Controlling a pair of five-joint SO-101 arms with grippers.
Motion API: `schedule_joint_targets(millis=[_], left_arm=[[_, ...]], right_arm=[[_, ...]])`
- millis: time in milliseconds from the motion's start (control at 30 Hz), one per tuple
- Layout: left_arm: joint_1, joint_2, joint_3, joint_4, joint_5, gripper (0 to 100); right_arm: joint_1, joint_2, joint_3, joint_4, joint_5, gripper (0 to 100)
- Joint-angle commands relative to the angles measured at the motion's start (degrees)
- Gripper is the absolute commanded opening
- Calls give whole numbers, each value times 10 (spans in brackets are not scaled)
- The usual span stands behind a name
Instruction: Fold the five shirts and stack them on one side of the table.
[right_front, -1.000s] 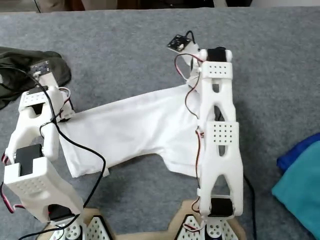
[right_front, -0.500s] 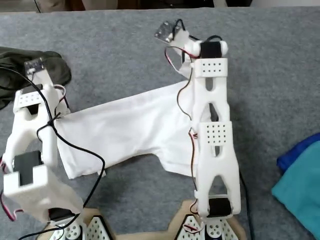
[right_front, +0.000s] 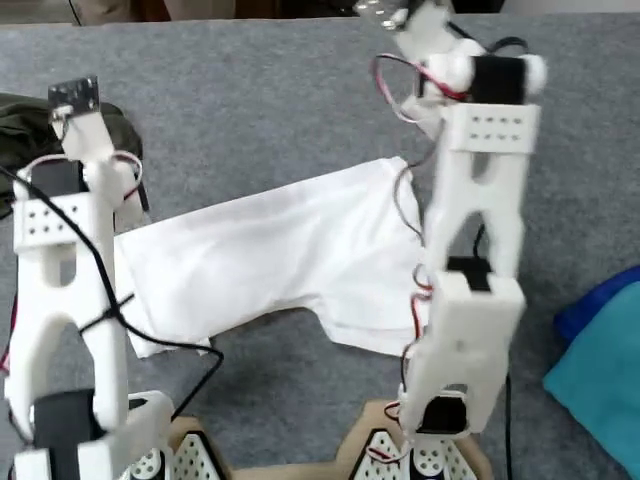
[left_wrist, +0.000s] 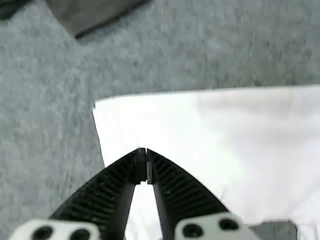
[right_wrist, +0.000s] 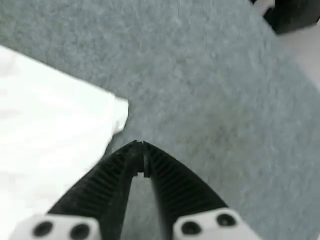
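A white shirt (right_front: 270, 255) lies spread flat on the grey table, its long side running from near left to far right. My left gripper (left_wrist: 142, 162) is shut with nothing in it and hangs above the shirt (left_wrist: 210, 135) close to its left corner. The right gripper (right_wrist: 140, 160) is also shut and holds nothing. It hovers over bare table just past the shirt's far right corner (right_wrist: 117, 112). Both arms stand raised over the table in the high view.
A dark green shirt (right_front: 25, 130) is bunched at the left edge, behind the left arm (right_front: 60, 230). Blue and teal shirts (right_front: 600, 360) lie at the right edge. The far table edge (right_wrist: 280, 45) is beyond the right gripper.
Both arms have risen off the white shirt. The right arm swung toward the far edge, and the shirt's far right corner has shifted outward a little.
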Motion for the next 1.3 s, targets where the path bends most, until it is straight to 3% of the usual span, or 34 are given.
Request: schedule_joint_targets(millis=[0,233,467,767,1033,1267], left_arm=[[9,-90,85,11,-6,20],[32,-187,338,-69,-53,20],[60,-126,401,-136,-82,20],[4,-7,400,-209,-91,19],[-40,-5,399,-202,-152,19],[-120,0,375,-199,-238,19]], right_arm=[[18,-175,189,8,-11,5],[26,-371,569,-122,-11,5],[24,-399,807,-274,-12,5],[-7,-250,808,-425,-20,5],[-31,-59,735,-435,-21,5],[3,-50,676,-401,-18,5]])
